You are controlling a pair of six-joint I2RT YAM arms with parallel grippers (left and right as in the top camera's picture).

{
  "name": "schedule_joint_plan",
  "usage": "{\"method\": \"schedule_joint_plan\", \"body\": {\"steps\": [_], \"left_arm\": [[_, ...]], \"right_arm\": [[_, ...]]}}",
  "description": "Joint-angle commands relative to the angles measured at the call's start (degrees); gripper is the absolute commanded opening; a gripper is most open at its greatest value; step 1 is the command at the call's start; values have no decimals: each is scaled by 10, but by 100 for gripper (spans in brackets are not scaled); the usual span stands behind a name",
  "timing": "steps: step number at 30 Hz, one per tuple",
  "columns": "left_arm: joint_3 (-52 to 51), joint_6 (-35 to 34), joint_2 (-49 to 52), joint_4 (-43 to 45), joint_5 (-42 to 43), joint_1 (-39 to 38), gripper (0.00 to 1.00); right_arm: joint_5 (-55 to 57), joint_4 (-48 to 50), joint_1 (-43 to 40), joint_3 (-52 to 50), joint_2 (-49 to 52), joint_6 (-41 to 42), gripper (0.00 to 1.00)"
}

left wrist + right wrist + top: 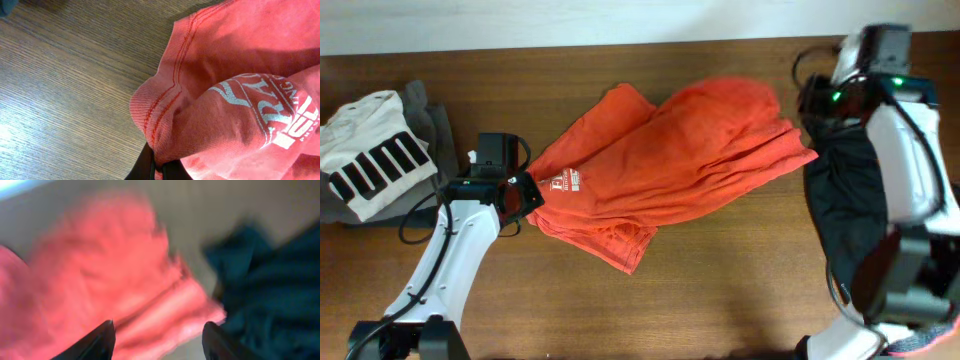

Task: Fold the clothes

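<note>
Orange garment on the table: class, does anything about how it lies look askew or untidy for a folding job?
Yes. The orange garment lies diagonally, crumpled in uneven bunched layers, with one hem corner pinched in the left gripper. A dark garment sits heaped and unfolded at the right.

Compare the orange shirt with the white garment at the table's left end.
The orange shirt lies spread and rumpled mid-table; the white garment sits compact, apparently folded, on grey cloth. The left gripper pinches the orange shirt's edge; the white garment is untouched. Both lie on the table.
</note>
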Motion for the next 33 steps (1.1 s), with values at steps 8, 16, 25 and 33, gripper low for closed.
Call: {"method": "schedule_joint_plan", "body": {"steps": [8, 16, 25, 33], "left_arm": [[-1, 7, 2, 10, -2, 0, 0], [-1, 7, 2, 25, -2, 0, 0], [-1, 7, 2, 28, -2, 0, 0], [-1, 7, 2, 27, -2, 0, 0]], "right_arm": [[29, -65, 3, -42, 20, -55, 61], [34, 34, 3, -124, 58, -49, 61], [38, 114, 3, -138, 99, -28, 61], [38, 124, 3, -138, 152, -3, 32]]}}
